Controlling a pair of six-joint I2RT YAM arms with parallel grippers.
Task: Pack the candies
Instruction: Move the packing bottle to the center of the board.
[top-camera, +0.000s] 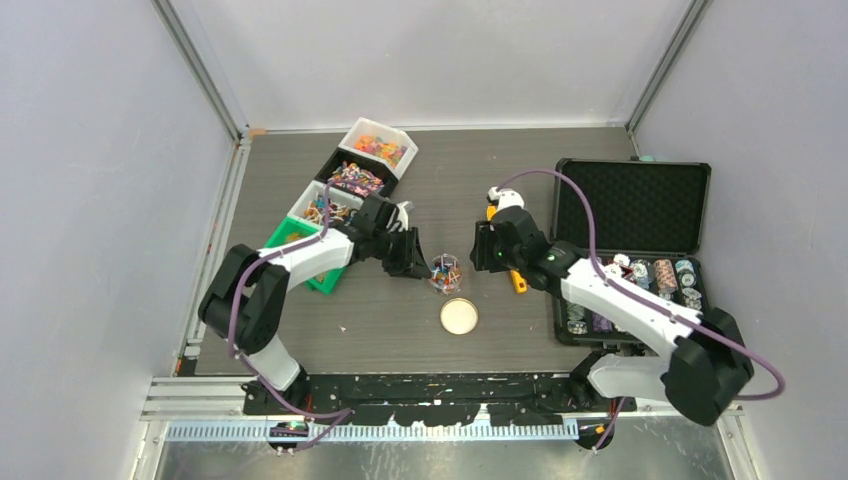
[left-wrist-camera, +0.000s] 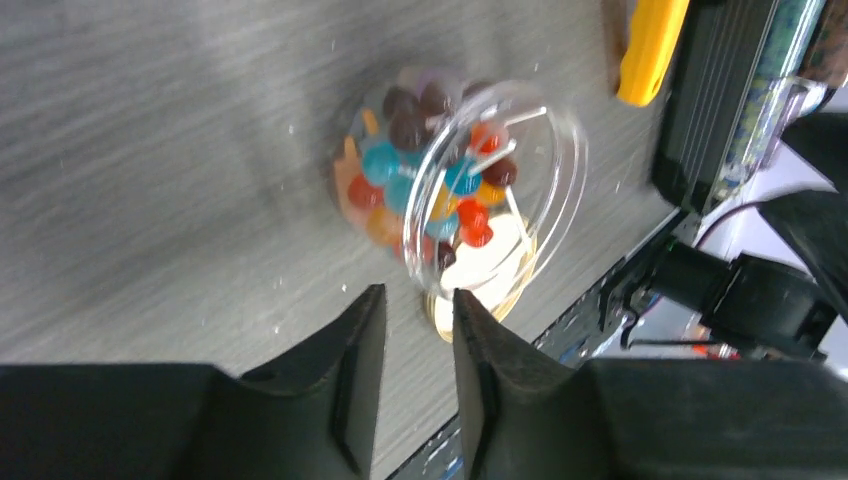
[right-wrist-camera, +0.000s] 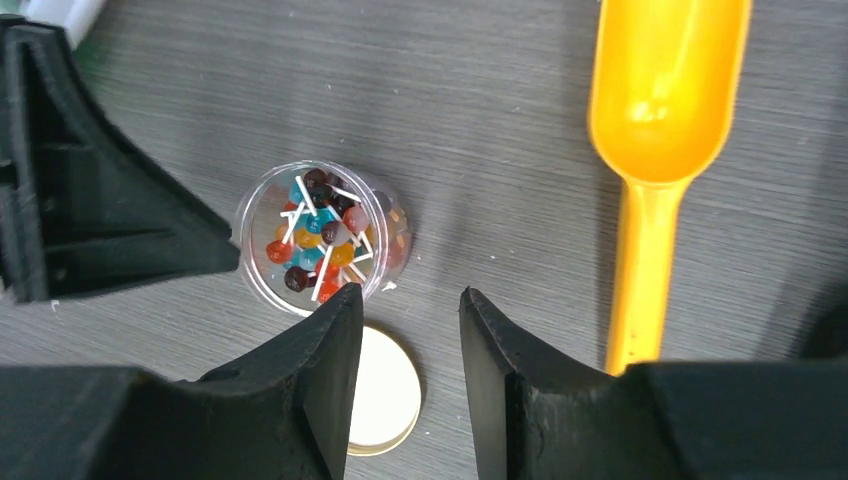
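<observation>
Left gripper (left-wrist-camera: 415, 297): slightly parted, empty, jar (left-wrist-camera: 545, 150) just ahead
Right gripper (right-wrist-camera: 411, 296): slightly parted, empty, candies (right-wrist-camera: 315, 238) ahead-left

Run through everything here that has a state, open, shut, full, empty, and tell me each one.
Jar: upright, uncapped, partly filled with candies.
Lid: off, flat on the table beside the jar.
Scoop: empty, lying bowl up.
Case: open, poker chips inside.
Left gripper: open, empty.
Right gripper: open, empty.
</observation>
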